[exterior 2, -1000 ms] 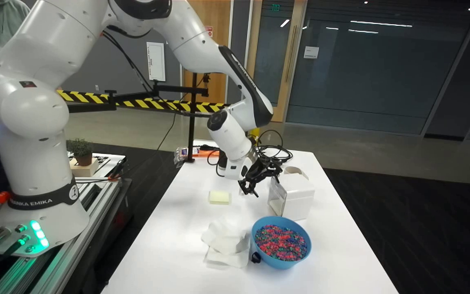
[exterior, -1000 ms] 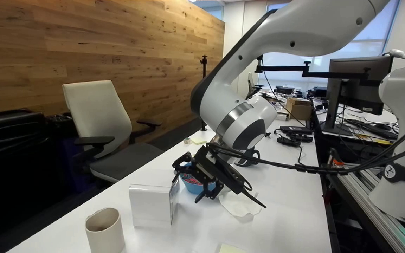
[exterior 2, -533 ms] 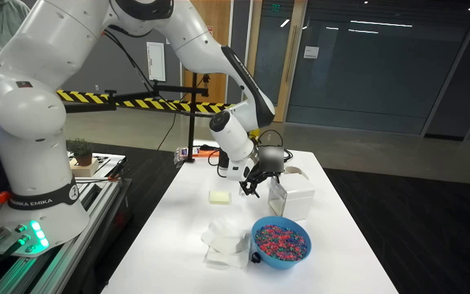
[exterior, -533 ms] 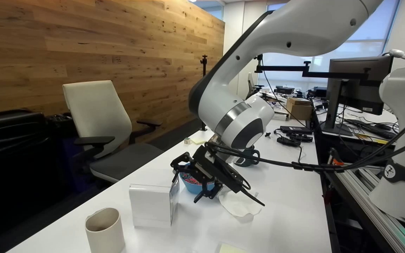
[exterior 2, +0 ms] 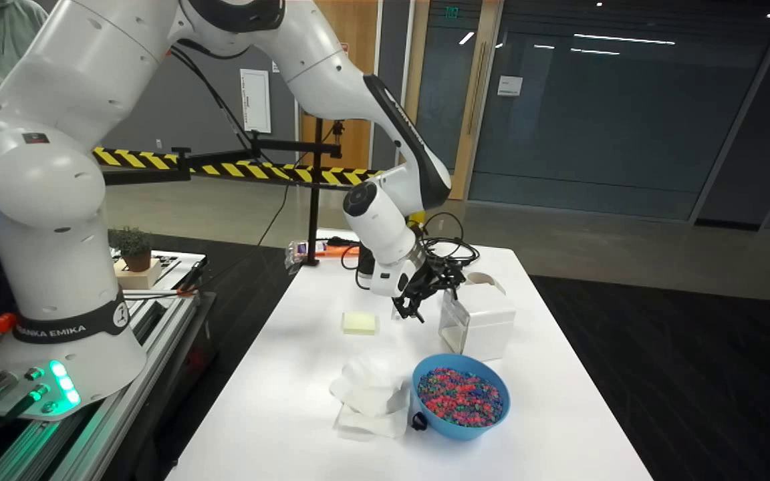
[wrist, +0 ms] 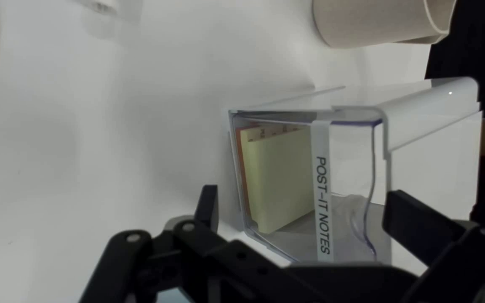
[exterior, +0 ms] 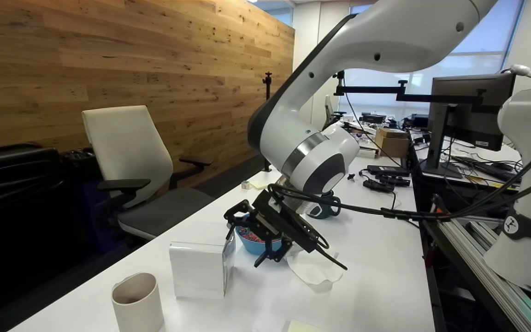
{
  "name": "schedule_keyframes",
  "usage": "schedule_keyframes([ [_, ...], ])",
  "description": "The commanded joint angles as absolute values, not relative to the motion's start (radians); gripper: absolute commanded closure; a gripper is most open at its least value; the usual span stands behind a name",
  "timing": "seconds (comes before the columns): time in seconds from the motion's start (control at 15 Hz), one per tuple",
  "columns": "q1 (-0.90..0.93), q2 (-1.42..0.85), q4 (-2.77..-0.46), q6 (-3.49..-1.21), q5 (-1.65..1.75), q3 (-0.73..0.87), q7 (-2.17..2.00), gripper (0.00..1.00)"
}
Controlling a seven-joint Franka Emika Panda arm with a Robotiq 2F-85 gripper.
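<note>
My gripper (wrist: 307, 212) is black and open, with nothing between its fingers. It also shows in both exterior views (exterior: 243, 250) (exterior 2: 438, 306), tilted above the table close to the open front of a clear and white box (exterior: 196, 272). The box also shows in an exterior view (exterior 2: 492, 327). In the wrist view its front strip (wrist: 322, 189) reads "POST-IT NOTES", and a stack of yellow notes (wrist: 284, 181) stands inside toward its bottom. The fingers appear on either side of the box opening. I cannot tell whether they touch the box.
A beige mug (exterior: 138, 302) stands beyond the box. A blue bowl (exterior 2: 455, 433) of coloured beads stands on the box's other side, with crumpled white paper (exterior 2: 371, 401) beside it. A yellow pad (exterior 2: 359, 323) lies nearby. A dark mug (exterior: 324, 208) stands behind the arm.
My arm and gripper have shifted very slightly, a few pixels, over the first half second, then nearly stopped. The gripper stays open. The box, bowl and mugs have not moved.
</note>
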State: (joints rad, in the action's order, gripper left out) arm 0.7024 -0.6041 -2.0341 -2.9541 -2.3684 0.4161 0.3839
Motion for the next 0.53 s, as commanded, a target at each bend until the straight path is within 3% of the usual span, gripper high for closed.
schedule_keyframes([
  [0.0,0.683,-0.585,-2.078,-2.936,-2.361,0.389,0.359,0.0],
  [0.47,0.7,-0.595,-2.091,-2.905,-2.424,0.412,0.389,0.0],
])
